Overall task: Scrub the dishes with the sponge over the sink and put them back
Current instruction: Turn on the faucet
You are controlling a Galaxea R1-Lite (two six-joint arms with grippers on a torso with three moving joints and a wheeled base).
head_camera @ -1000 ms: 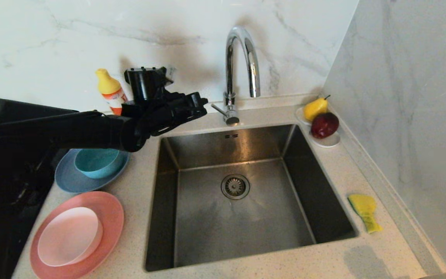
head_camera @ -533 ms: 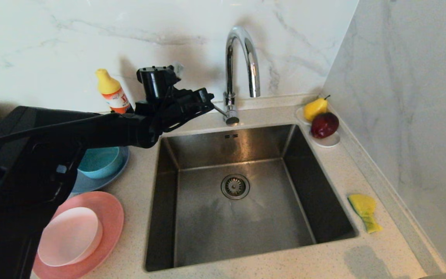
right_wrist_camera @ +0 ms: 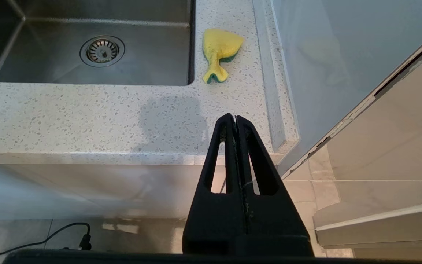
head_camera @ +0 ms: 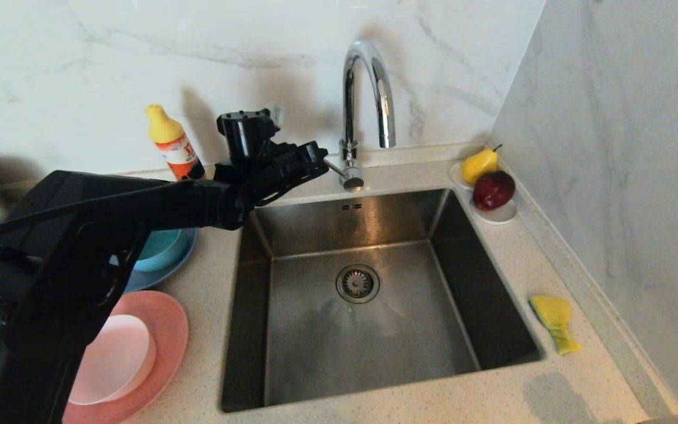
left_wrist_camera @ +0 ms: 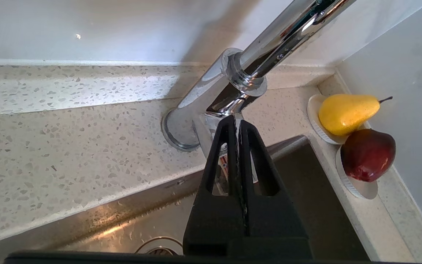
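White marble-look wall panels back a speckled pale counter (head_camera: 209, 306) with the brushed-steel sink (head_camera: 256, 282) set into it.

Far left of the counter: salmon-pink plate (head_camera: 165, 335) with the pale pink-white bowl (head_camera: 118, 356) sitting in it, both partly hidden by the left arm. Behind them, the grey-blue plate (head_camera: 159, 271) carries the teal bowl (head_camera: 162, 250); only slivers show past the arm. A detergent bottle (head_camera: 168, 141), yellow cap and orange label, stands against the wall.

Left pincer (head_camera: 321, 160) is held above the sink's back left corner, fingers clenched together on nothing. In the left wrist view its tips (left_wrist_camera: 235, 121) sit right at the faucet lever (left_wrist_camera: 229, 106); contact cannot be confirmed.

Chrome gooseneck faucet (head_camera: 365, 94) rises behind the sink at centre. Basin holds no dishes; round strainer drain (head_camera: 357, 283) in the floor, two overflow slots (head_camera: 351, 206) in the back wall.

Back right corner: two small white fruit dishes, one with a yellow pear (head_camera: 480, 165) and one with a dark red apple (head_camera: 494, 189), the two fruits touching.

Right of the sink, near the front: the sponge (head_camera: 554, 321) lies crumpled on the counter, yellow up, green edge showing, just beside the basin rim.

Right pincer (right_wrist_camera: 235, 119), seen only by its own wrist camera, hangs off the counter's front edge, clenched shut and empty, well apart from the sponge.
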